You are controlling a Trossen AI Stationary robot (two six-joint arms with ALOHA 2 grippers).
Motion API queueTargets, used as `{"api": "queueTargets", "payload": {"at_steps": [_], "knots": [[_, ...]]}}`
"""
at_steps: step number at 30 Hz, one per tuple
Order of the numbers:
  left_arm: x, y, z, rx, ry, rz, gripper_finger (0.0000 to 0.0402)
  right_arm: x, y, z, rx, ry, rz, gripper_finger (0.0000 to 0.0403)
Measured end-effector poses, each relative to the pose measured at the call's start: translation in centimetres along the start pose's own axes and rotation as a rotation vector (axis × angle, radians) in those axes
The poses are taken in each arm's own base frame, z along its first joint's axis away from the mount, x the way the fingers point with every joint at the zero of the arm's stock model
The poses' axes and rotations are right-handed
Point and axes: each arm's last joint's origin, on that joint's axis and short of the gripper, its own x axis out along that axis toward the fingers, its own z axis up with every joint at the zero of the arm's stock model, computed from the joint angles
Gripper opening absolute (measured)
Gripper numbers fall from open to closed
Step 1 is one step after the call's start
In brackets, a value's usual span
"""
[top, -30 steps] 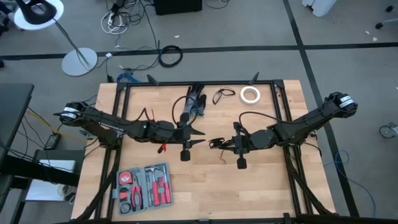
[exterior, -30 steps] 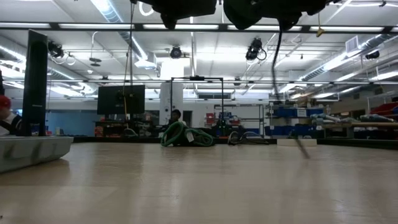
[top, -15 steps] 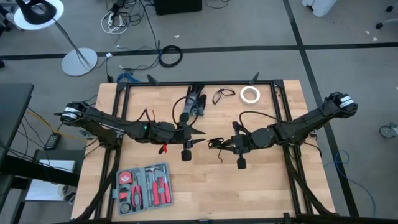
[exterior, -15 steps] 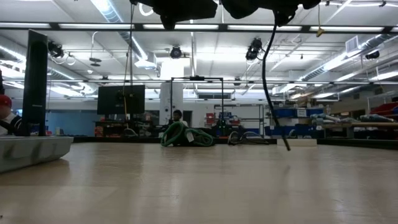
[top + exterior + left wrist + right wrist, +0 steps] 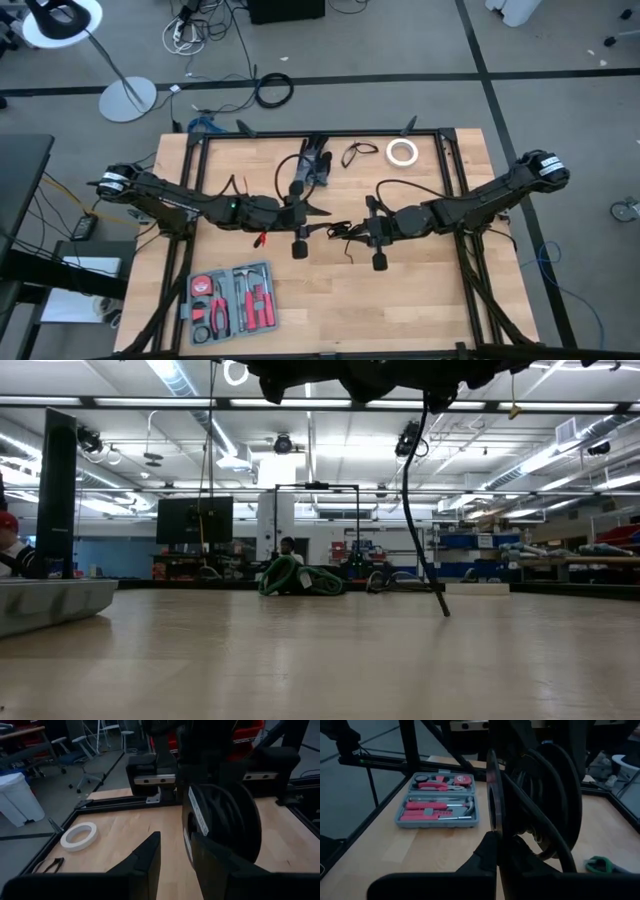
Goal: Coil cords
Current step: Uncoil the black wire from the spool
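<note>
At the centre of the high view, above the counter (image 5: pixel 420 290), the right end effector (image 5: pixel 352 229) is clamped on a coiled black cord (image 5: pixel 345 232) whose tail (image 5: pixel 420 510) hangs down, facing the left end effector (image 5: pixel 318 214), fingers partly open and empty.

I see my two matte-black jointed arms, one at mid-left, one at mid-right of the overhead frame, each with a white-and-silver collar at its outer end. Thin black cables loop off both. The left gripper (image 5: pixel 175 865) shows dark, wedge-shaped fingers (image 5: pixel 145 860).
</note>
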Motion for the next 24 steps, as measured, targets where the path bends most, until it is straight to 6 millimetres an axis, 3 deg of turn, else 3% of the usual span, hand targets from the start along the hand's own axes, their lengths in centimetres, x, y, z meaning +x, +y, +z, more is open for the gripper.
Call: {"api": "queueTargets", "payload": {"at_steps": [8, 24], "knots": [[0.0, 0.0, 0.1, -0.002, -0.011, -0.002, 0.0112, 0.0, 0.0, 0.0, -0.007, 0.0, -0.002, 0.0], [-0.2, 0.1, -1.0, 0.064, 0.198, 0.005, 0.0112, -0.1, -0.3, -0.1, -0.013, 0.017, -0.024, 0.0]]}}
